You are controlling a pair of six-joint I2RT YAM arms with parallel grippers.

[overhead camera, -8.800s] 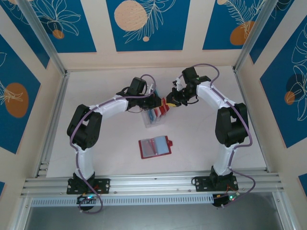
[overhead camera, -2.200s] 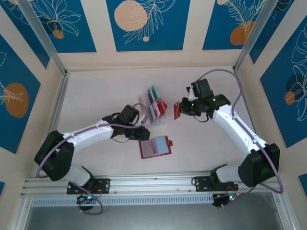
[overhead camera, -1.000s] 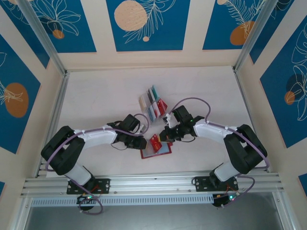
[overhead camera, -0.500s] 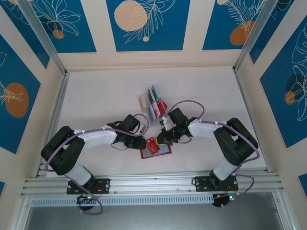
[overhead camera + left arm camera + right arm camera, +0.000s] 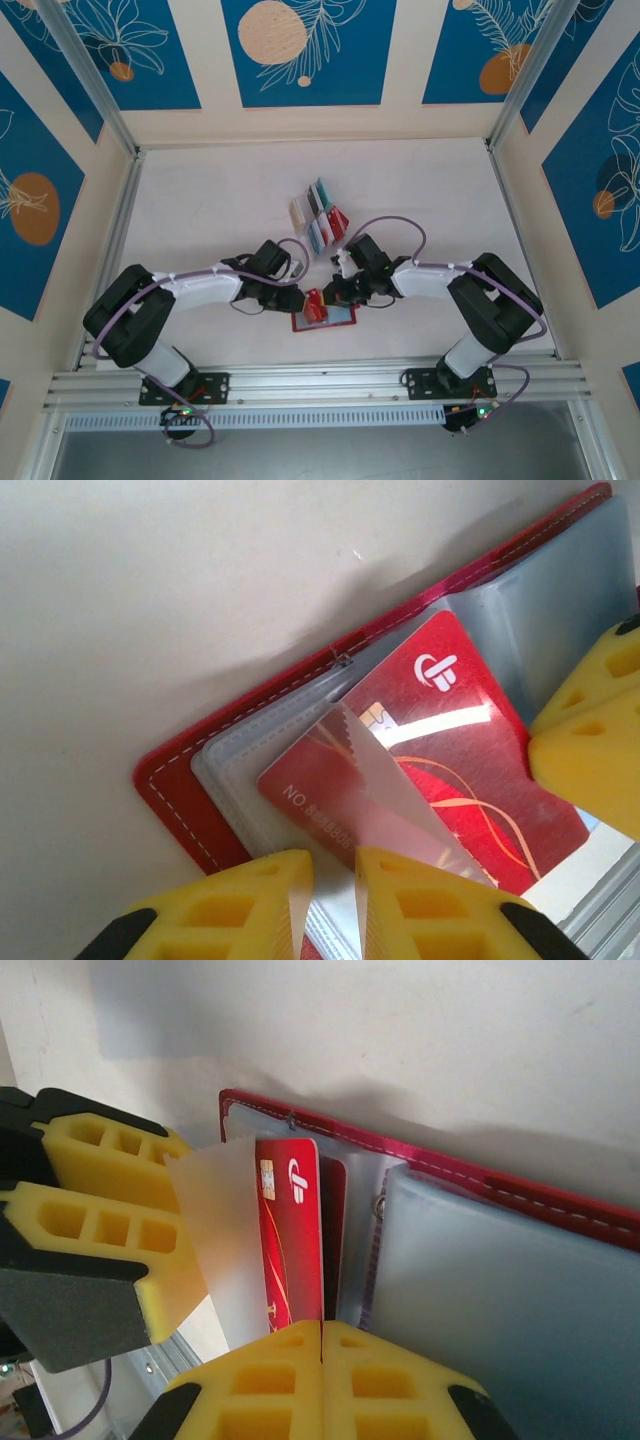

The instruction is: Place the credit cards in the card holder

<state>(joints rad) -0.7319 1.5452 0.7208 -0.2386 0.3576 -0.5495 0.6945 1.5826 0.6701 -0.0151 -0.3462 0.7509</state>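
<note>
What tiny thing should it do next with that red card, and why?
Probably slide the red card deeper under the clear flap of the card holder: the left jaws hold that flap lifted, the right jaws pinch the card's end, and most of it lies uncovered.

Two matching arms: white shells, black joints, yellow fingers.

On my feed the left arm (image 5: 200, 287) and right arm (image 5: 430, 278) both wear white link covers between black joint housings. A thin purple cable (image 5: 390, 219) runs back from behind each set of jaws. The left gripper (image 5: 335, 880) and right gripper (image 5: 320, 1360) end in blocky yellow fingers (image 5: 150, 1260) moulded with rectangular hollows, backed by black and grey mounts.
</note>
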